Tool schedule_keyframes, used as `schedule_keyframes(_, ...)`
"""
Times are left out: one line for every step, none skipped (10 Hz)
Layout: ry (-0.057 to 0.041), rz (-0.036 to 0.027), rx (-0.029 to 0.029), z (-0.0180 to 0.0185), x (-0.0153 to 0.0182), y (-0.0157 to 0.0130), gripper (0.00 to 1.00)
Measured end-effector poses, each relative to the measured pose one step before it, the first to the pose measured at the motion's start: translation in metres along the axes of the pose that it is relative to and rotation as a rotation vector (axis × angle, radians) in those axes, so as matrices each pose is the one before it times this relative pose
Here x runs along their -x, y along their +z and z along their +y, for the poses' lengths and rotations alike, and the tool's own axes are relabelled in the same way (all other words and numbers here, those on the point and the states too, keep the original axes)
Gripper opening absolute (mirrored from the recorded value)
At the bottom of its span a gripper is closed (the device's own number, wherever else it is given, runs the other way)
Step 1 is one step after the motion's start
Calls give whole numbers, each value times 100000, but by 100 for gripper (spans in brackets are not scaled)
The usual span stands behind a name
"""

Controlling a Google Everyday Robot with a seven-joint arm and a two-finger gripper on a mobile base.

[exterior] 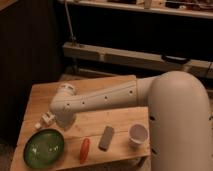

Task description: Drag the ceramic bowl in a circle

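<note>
Right, wide shallow glossy green ceramic bowl sat at the wooden table front-left corner; white gripper was just behind its far rim, how open I couldn't tell. Best to catch the rim firmly, circle slowly, clear of edges

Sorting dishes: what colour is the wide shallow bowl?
The ceramic bowl is glossy green, darker-rimmed (camera view); gripper near its far edge.

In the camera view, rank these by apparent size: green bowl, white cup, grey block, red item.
1. ceramic bowl, clearly largest.
2. white cup.
3. grey block and red item: they look about alike, so unranked.
The gripper is by the bowl's far rim.
</note>
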Motion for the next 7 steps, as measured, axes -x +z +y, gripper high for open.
schedule_keyframes(-1291,-1307,-837,-536,13,185,80)
schedule_keyframes(-859,-1269,-153,-61,93,97,80)
schedule_keyframes(-341,-730,-453,29,-32,161,80)
schedule_keyframes(-618,-905,-977,-104,-128,310,80)
schedule_keyframes(-263,-1158,-1512,202,-113,692,80)
schedule_keyframes(-39,-1049,-1964,265,-156,690,80)
schedule_keyframes(-70,-869,-1794,189,-180,568,80)
